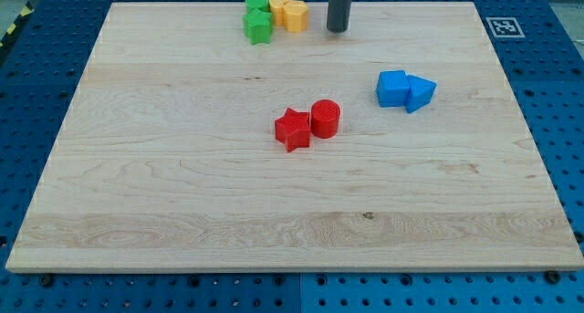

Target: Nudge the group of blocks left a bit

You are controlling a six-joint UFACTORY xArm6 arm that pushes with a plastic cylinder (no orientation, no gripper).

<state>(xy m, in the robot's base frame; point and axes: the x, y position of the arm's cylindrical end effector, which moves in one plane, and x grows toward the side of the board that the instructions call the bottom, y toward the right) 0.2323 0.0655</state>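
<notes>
My tip (338, 28) rests on the board near the view's top, just right of a tight group of blocks. That group holds a green cylinder (257, 3), a green star-like block (259, 26), a yellow heart (279, 4) and a yellow block (295, 15). The yellow block is nearest my tip, with a small gap between them. A red star (293, 129) and a red cylinder (326, 118) touch each other near the board's middle. A blue cube (393, 88) and a blue wedge-like block (420, 92) touch at the view's right.
The wooden board (182, 194) lies on a blue perforated table. A printed marker tag (504, 26) sits just off the board's top right corner. The group at the top lies close to the board's top edge.
</notes>
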